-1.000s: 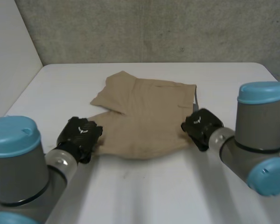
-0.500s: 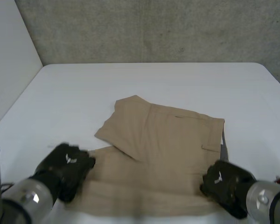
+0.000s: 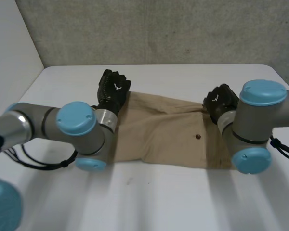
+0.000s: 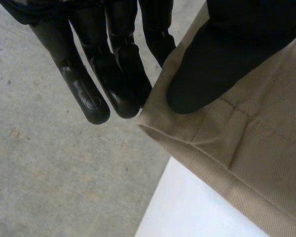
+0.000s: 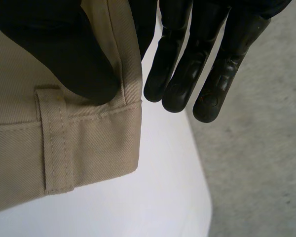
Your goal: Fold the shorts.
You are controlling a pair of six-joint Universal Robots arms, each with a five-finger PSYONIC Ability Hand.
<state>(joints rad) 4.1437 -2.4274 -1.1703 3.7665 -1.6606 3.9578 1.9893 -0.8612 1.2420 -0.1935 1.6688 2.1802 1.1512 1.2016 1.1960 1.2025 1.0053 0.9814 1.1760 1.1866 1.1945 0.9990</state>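
Pinching tan shorts [image 3: 168, 137] at 10 o'clock hem corner with left hand [image 3: 111, 90], at 2 o'clock waistband corner with right hand [image 3: 220, 98]; stretched between both over white surface [image 3: 183, 197].

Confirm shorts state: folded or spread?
Folded, it seems: the shorts lie as one band, no separate legs; left hand and right hand pinch its far corners.

No legible text, apparently.
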